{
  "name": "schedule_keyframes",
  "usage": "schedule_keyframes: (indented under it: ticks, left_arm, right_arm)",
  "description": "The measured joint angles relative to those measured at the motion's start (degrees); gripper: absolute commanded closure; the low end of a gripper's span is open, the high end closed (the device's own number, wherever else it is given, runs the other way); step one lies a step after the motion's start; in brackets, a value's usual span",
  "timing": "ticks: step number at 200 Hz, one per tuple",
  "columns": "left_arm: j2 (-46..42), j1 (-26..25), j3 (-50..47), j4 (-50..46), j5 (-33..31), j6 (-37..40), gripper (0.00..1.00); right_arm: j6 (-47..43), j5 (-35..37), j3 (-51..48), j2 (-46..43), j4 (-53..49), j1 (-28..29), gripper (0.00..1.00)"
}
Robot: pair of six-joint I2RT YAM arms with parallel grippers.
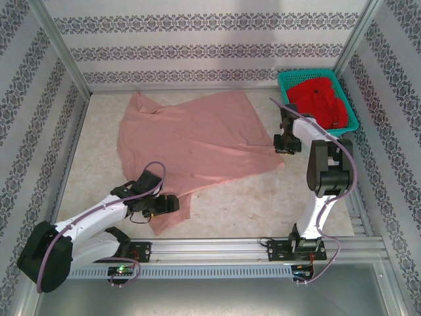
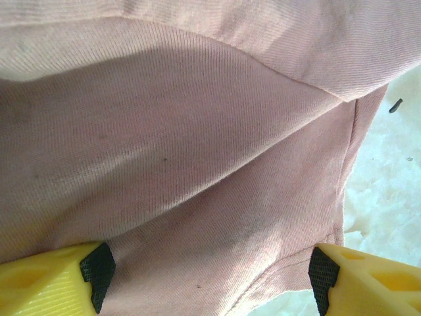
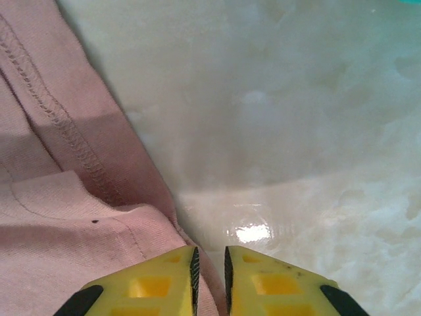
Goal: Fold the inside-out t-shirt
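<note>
The inside-out t-shirt [image 1: 197, 138], dusty salmon pink, lies spread across the middle of the table, with a narrow flap reaching down to the near left. My left gripper [image 1: 172, 204] hovers over that flap. Its jaws stand wide open above the cloth [image 2: 197, 164], one fingertip [image 2: 99, 268] on each side, and nothing is pinched. My right gripper [image 1: 284, 146] sits at the shirt's right corner. Its yellow fingers [image 3: 164, 276] stand a narrow gap apart [image 3: 210, 270], and the hemmed edge [image 3: 79, 151] runs into that gap from the left.
A teal basket [image 1: 287, 82] holding a bright red garment [image 1: 322, 99] stands at the back right, just beyond my right arm. Bare pale tabletop [image 3: 296, 131] lies to the right of the shirt. Patterned walls enclose the table on three sides.
</note>
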Motion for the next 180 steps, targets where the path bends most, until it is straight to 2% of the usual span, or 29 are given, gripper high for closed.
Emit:
schedule_keyframes:
  ticks: [29, 64, 93, 112, 141, 180]
  left_arm:
    - [-1.53, 0.0, 0.0, -0.83, -0.48, 0.02, 0.18]
    - [-9.09, 0.0, 1.03, -3.8, -2.21, 0.28, 0.16]
    - [-13.66, 0.0, 4.76, -4.09, -4.2, 0.85, 0.16]
    - [-12.33, 0.02, 7.02, -4.13, -5.29, 0.94, 0.16]
    - [-5.11, 0.02, 9.31, -4.92, -4.92, 1.4, 0.16]
    - [-2.4, 0.02, 9.6, -7.23, -4.5, 2.23, 0.16]
  right_arm:
    - [0.35, -3.04, -2.62, -3.45, 1.33, 1.7, 0.65]
    - [2.25, -8.68, -6.93, -8.76, 5.03, 4.96, 0.59]
    - [4.57, -10.99, -11.82, -11.43, 6.54, 3.76, 0.54]
    - [6.12, -11.41, -14.64, -12.57, 7.34, 0.81, 0.51]
    - [8.04, -11.43, -18.78, -15.02, 7.76, -3.3, 0.47]
    - [9.14, -11.8, -19.26, -13.03, 9.25, -3.91, 0.48]
